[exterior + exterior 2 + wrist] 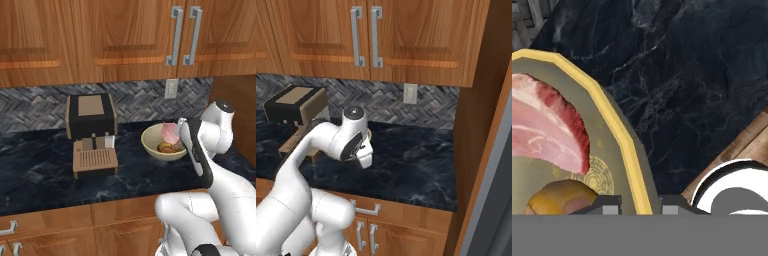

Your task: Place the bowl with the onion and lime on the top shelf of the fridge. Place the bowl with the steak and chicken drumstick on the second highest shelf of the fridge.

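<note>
Two meats [547, 135] in cream bowl [150, 142]

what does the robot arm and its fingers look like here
The arm is glossy white with rounded, bulbous links and dark grey bands and caps at the joints. A round dark cap with a pale centre tops one joint. The gripper ends in two small dark grey fingers with lighter square patches. No cables show.

Count at centre right of the left base view: one cream bowl [152, 145], holding one steak [169, 132] and one chicken drumstick [165, 147]. At centre left: one coffee machine [91, 131]. Above: one wall outlet [171, 88].
</note>
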